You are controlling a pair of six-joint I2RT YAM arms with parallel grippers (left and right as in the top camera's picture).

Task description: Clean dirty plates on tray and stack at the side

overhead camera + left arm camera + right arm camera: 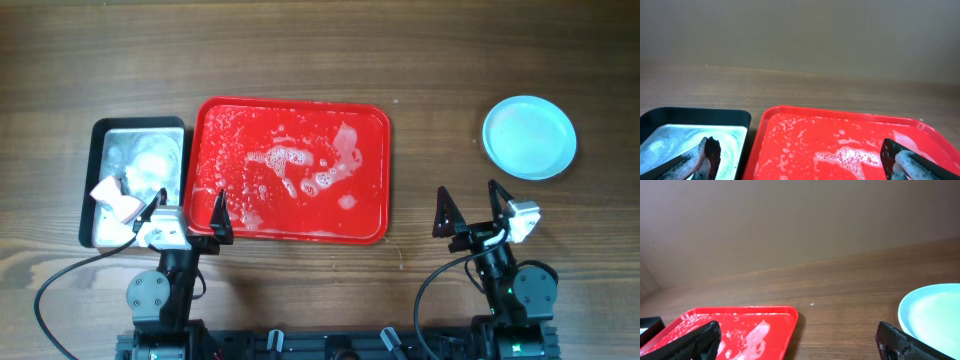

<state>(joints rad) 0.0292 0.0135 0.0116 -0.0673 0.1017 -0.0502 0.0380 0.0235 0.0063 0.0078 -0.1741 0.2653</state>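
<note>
L gripper [190,210] is released, jaws spread wide w/ nothing between them. It straddles the seam of two trays: its R finger hangs over the near-left corner of the red tray [215,115], its L finger over the near-right corner of the black-rimmed metal tray [88,180]. In the L wrist view the same gripper [802,161] has the red tray [790,150] ahead and to its R, and the metal tray [700,117] ahead and to its L.

The red tray's long axis runs side to side, crosswise to the way the L gripper points. White foam [300,165] is smeared over its floor; no plate lies on it.

R gripper [470,208] is also released, wide and empty, over bare wooden table [450,60]. The plates [529,137] lie ahead of it and a bit to its R, well apart from its fingertips and well R of the red tray. They show as one round pale-blue disc lying flat; how many are stacked can't be told. In the R wrist view the plates [935,315] sit ahead-right of the gripper [800,342] and the red tray [740,322] ahead-left.

The metal tray holds foam and a pink-white sponge-like block [115,198], just L of the L gripper.
</note>
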